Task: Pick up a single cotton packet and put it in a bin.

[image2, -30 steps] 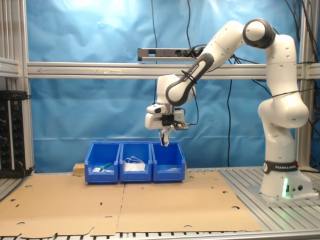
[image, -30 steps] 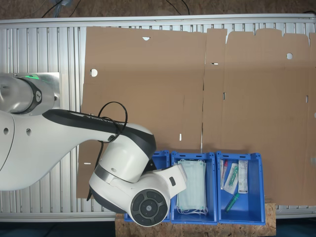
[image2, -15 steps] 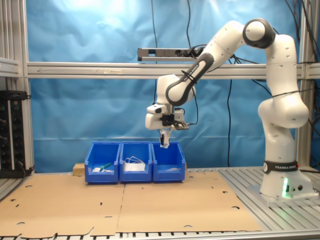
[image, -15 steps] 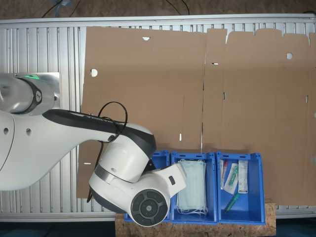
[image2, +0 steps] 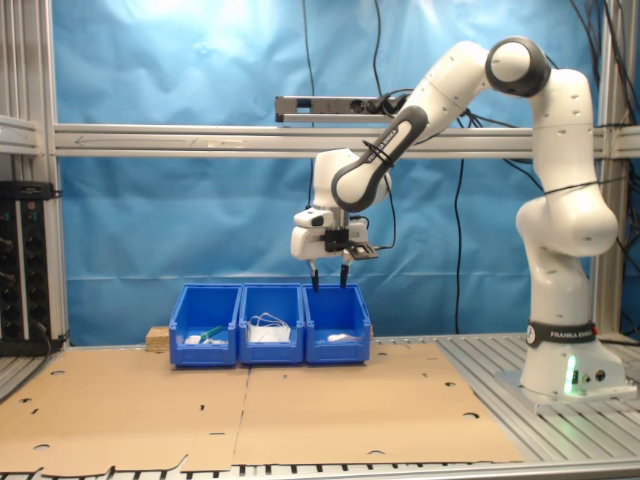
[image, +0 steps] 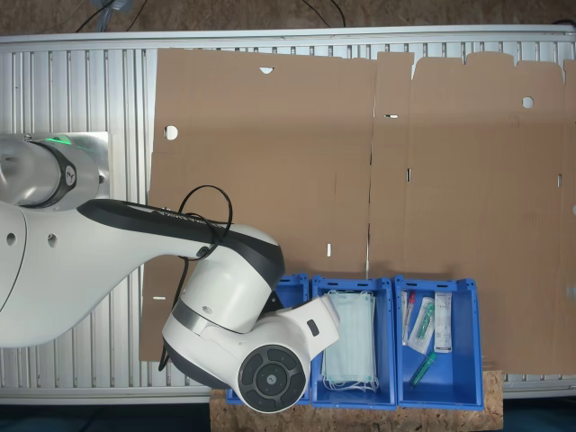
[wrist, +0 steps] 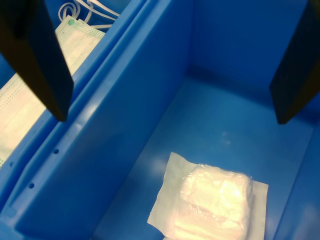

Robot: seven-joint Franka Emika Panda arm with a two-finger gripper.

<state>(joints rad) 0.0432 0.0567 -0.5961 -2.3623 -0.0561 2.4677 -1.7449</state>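
Small flat white cotton packet (wrist: 210, 202) lying on the floor of a blue plastic bin (wrist: 150, 125) beside pale green face masks (wrist: 30, 80), black-fingered tool (image2: 329, 280) spread wide and empty above; likely risk only fingers clipping the bin wall on withdrawal.

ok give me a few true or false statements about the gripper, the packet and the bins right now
1. The gripper is open, its fingers spread apart. True.
2. The cotton packet is clamped between the fingers. False: it lies on the floor of the blue bin below the gripper, nothing touching it.
3. In the second exterior view the gripper hangs above the bin at the second exterior view's right end of the row of three. True.
4. The face masks are in the same bin as the packet. False: they lie in the middle bin, next to it.
5. The gripper reaches down inside the bin. False: its fingertips hang above the rim.
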